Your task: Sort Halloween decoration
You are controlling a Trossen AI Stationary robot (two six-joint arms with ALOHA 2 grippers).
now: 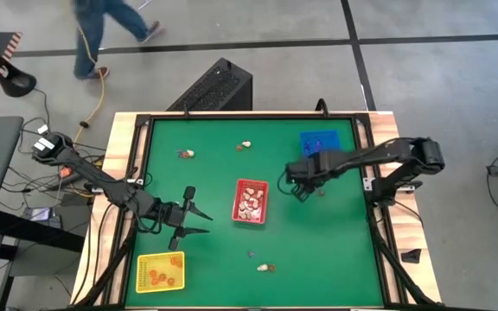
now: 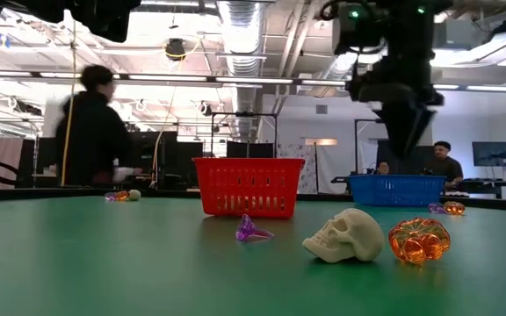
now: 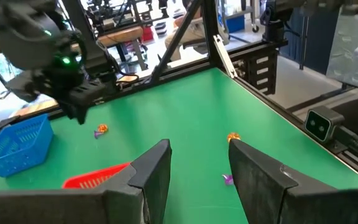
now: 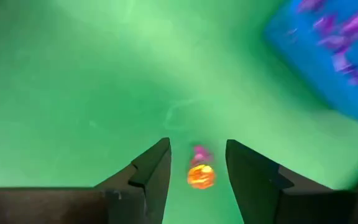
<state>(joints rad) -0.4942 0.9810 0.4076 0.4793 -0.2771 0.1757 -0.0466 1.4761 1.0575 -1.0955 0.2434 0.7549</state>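
The blue tray (image 4: pixel 328 56) is motion-blurred and cut off at the right wrist picture's edge, its purple contents mere smears. The red tray (image 3: pixel 98 177) sits partly hidden behind the left gripper's finger (image 3: pixel 148 180). From overhead, trinkets (image 1: pixel 266 268) are too small to identify.

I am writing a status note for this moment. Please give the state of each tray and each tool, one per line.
Red tray: holds pale trinkets.
Yellow tray: holds orange trinkets.
Blue tray: holds purple trinkets.
Left tool: open, empty.
Right tool: open above an orange trinket and a purple trinket.
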